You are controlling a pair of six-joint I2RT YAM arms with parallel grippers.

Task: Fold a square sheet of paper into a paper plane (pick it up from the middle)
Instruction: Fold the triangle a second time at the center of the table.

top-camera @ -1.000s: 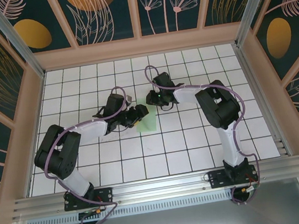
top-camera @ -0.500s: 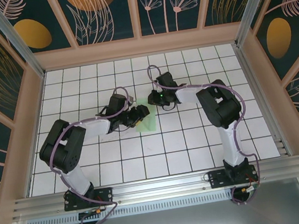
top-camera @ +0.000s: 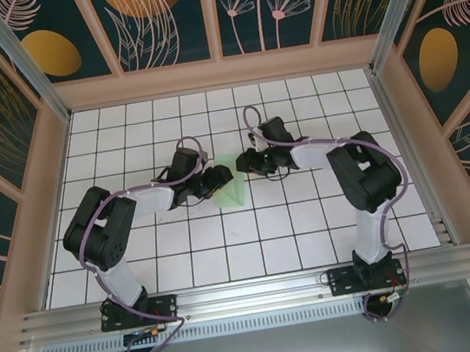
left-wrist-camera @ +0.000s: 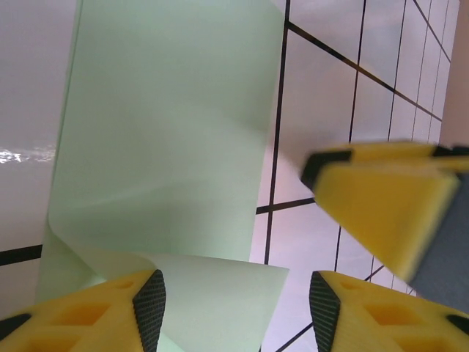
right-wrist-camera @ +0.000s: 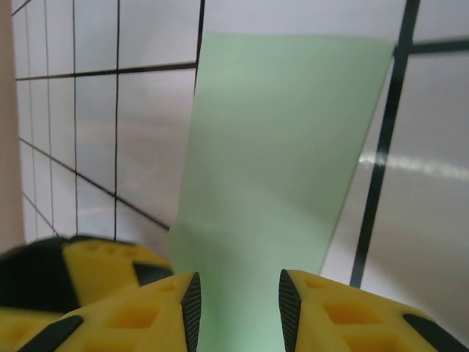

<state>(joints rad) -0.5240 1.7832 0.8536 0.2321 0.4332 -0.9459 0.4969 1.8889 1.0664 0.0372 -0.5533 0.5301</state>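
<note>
The pale mint-green sheet of paper [top-camera: 233, 196] lies on the white grid table [top-camera: 294, 220] near the middle, partly folded over. In the left wrist view the paper [left-wrist-camera: 168, 132] stretches away flat, and a loose flap [left-wrist-camera: 220, 293] curls up between the fingers of my left gripper [left-wrist-camera: 234, 301], which stands part open. My right gripper [right-wrist-camera: 238, 301] is open too, straddling the near end of the paper [right-wrist-camera: 286, 125]. From above, the left gripper [top-camera: 222, 176] and right gripper [top-camera: 245, 164] face each other closely across the sheet.
A yellow finger of the right gripper [left-wrist-camera: 388, 213] crosses the left wrist view close by. The left gripper's finger [right-wrist-camera: 95, 264] shows at the lower left of the right wrist view. Wooden walls [top-camera: 221, 73] ring the table.
The right arm has swung its elbow to the right and its gripper has shifted slightly right. The left gripper has barely moved. The paper's visible shape looks about the same.
</note>
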